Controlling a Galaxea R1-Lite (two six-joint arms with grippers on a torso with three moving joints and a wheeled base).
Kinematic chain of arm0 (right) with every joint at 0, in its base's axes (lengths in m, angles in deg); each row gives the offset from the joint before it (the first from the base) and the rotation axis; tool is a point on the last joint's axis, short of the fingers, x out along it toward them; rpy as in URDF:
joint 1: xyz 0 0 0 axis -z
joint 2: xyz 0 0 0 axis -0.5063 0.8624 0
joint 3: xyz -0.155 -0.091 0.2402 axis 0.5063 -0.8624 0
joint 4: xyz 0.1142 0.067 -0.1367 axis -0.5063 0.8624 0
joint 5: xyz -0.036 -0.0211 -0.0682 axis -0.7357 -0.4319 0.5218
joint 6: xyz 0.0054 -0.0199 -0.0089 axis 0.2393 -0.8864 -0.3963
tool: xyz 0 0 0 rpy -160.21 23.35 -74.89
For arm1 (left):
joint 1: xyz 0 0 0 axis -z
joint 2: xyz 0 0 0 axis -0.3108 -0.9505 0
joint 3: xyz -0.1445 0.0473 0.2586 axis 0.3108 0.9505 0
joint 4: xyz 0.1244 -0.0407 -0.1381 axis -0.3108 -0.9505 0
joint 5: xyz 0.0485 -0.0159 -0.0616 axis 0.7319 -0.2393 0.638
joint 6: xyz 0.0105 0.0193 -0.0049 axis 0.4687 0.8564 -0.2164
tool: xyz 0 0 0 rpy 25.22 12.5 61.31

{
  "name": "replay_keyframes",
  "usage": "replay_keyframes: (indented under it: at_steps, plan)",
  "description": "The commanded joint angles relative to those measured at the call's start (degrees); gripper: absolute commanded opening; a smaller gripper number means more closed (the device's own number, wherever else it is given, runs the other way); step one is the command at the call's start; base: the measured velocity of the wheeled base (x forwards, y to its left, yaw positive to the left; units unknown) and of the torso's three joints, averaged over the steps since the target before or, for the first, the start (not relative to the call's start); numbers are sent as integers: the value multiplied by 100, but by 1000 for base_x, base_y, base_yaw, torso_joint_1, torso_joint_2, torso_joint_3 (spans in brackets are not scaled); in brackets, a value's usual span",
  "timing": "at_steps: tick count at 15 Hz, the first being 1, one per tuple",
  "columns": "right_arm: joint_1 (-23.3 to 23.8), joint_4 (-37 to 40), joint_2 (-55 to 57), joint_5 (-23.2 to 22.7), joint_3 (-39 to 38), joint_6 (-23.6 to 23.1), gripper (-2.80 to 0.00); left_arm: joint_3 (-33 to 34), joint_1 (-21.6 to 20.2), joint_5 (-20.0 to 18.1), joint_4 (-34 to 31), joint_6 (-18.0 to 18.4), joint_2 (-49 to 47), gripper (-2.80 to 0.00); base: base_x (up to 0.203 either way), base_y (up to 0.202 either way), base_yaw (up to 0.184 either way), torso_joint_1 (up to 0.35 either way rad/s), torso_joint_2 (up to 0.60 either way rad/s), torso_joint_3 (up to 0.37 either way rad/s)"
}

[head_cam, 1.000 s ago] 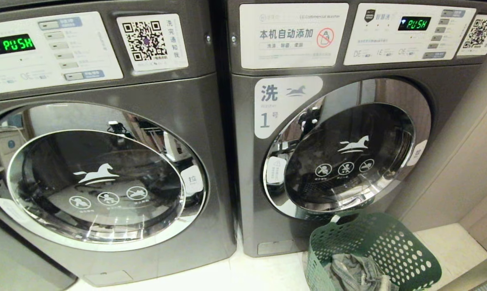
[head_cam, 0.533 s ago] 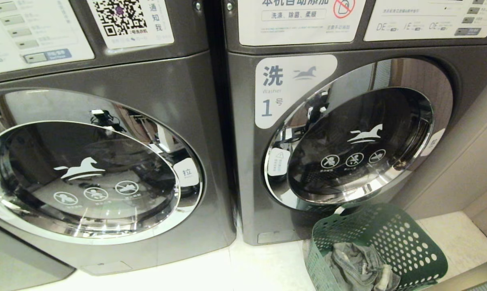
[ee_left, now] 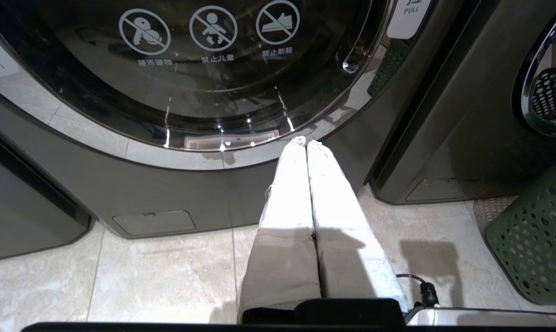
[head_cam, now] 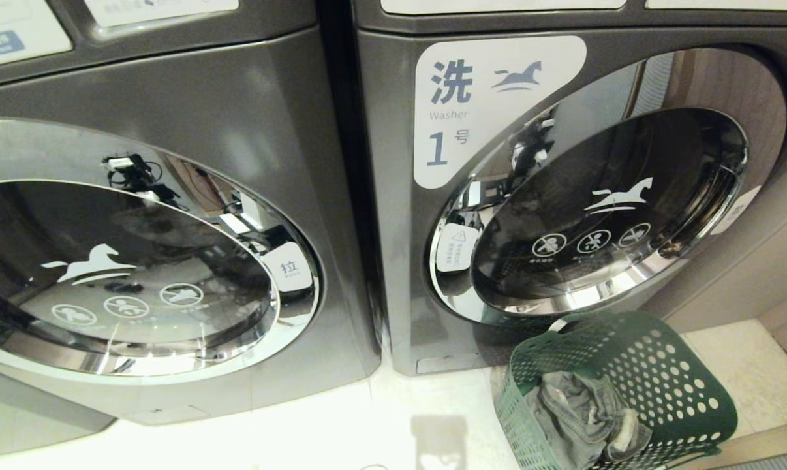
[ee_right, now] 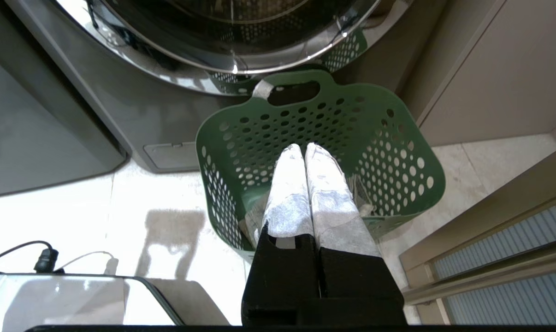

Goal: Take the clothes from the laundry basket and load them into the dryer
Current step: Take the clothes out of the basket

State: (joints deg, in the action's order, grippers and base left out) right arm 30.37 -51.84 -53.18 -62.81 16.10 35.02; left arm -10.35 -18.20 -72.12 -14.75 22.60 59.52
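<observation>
Right pincer (ee_right: 304,147) closed above laundry basket (ee_right: 388,138).

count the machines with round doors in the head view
2. One machine on the left, cut off at the picture's edge, and one labelled 1 on the right, with the green basket in front. Others may stand out of frame.

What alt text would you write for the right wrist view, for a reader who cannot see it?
The shut right gripper hangs above a green laundry basket on a pale tiled floor, before a grey machine's round door.
</observation>
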Motion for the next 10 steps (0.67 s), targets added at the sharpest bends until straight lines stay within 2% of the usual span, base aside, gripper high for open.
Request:
replay_keyframes:
  at_steps: [1,10]
  plan:
    - [-4,2,0,5,0,2,-280,167,1,2,4,-3,2,-280,0,0,0,-1,4,-196]
    - [-4,2,0,5,7,2,-280,167,1,2,-4,-3,2,-280,0,0,0,2,4,-201]
